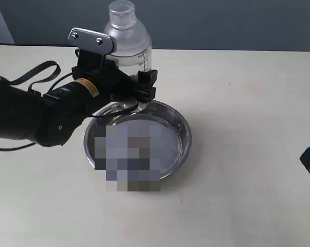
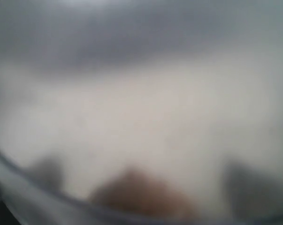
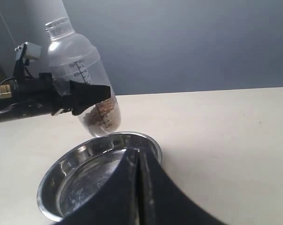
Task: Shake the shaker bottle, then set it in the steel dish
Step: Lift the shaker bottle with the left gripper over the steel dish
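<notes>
**A:** What does the scene hold, largest first?

**B:** One pale tabletop. On it sits one steel dish, round, shallow and shiny.

**A:** How many arms?

**B:** Two. The black left arm reaches in beside the dish. Of the right arm, only its tool shows.

**A:** And the shaker bottle?

**B:** There is one shaker bottle, clear with a printed scale. It is held off the tabletop at the dish's rim, on the side away from the right tool. From the right wrist view it leans, with its base close over that rim. Whether it touches the rim cannot be told.

**A:** What about the tools?

**B:** The left tool is pinching the bottle around its lower body. The right tool has its two fingers pressed together with nothing between them. It is off to the right, well away from the dish.

**A:** Anything smaller?

**B:** Brown and pale grains are heaped in the bottle's base. The left wrist view is a blur with one brownish patch.
</notes>
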Motion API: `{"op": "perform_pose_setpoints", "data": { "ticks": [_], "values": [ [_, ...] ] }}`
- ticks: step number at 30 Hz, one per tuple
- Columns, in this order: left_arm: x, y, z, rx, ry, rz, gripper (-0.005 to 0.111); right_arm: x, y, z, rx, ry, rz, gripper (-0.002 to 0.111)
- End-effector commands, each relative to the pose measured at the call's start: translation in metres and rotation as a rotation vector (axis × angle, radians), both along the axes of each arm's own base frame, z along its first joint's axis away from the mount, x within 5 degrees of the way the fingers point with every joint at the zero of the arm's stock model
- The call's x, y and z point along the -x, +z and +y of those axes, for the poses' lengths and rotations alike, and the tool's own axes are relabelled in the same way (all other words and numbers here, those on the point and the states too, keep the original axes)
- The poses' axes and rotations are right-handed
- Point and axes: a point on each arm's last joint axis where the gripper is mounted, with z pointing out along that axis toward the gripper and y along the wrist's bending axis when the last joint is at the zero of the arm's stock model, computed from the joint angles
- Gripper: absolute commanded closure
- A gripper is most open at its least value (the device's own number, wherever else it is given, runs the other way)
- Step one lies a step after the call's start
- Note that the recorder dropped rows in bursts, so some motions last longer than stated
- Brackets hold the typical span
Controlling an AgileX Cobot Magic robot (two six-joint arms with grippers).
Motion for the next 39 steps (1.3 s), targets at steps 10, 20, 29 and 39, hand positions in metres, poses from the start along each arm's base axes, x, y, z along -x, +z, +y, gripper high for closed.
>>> {"op": "perform_pose_setpoints", "data": {
  "ticks": [10,20,29,39],
  "values": [
    [0.052,0.039,-0.012,0.057,0.061,-0.188,0.106,0.000,0.000,-0.001,-0.002,-0.008,-0.006,0.109],
    [0.057,0.011,-0.003,0.027,0.085,0.082,0.106,0.000,0.000,0.000,-0.001,-0.004,-0.004,0.109],
    [0.067,0.035,-0.019,-0.004,-0.218,-0.036,0.106,0.000,0.000,0.000,-0.001,-0.004,-0.004,0.109],
    [0.060,0.025,0.006,0.041,0.163,0.178,0.106,0.000,0.000,0.000,-0.001,-0.004,-0.004,0.109]
  ]
}}
